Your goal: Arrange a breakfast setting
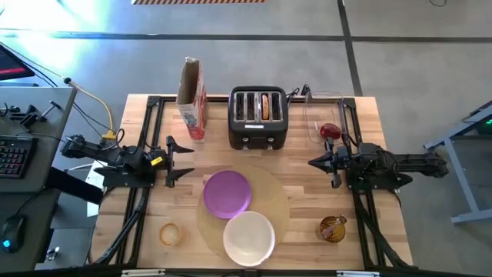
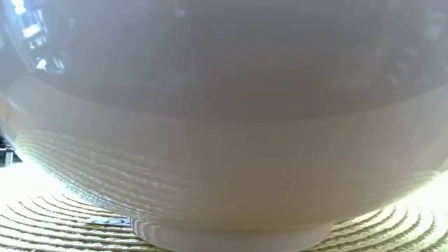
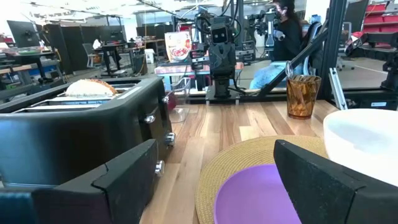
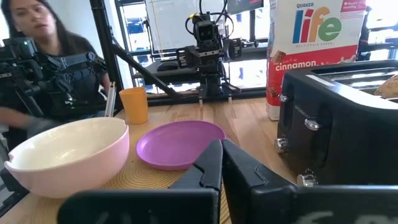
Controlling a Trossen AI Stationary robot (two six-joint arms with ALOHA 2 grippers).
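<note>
Breakfast setting so far: round tan mat (image 1: 270, 196) lies at the front middle of the worktop (image 1: 307, 238), with the small purple plate (image 1: 227, 191) and the white bowl (image 1: 249, 236) both resting on it, bowl nearer the front edge.
Bagel: a slice (image 1: 266, 106) stands in a slot of the black toaster (image 1: 258, 119) at the back middle, roughly between the two arms.
Red fruit: it (image 1: 330, 131) sits in a clear container (image 1: 321, 115) at the back right, just behind the right gripper.
Amber glass cup: (image 1: 333, 228) front right, off the mat, on the right arm's side.
Cereal: the box (image 1: 192, 96) stands back left, nearer the left arm.
Left gripper: (image 1: 181, 160) jaws apart and empty, pointing inward toward the right arm.
Right gripper: (image 1: 314, 162) fingers pressed together, holding nothing, pointing inward.
Turning relation: by my judgement the fruit and cup lie on the right arm's side, the cereal on the left's; the bagel is about equally near.
Spoon: I cannot make one out.
</note>
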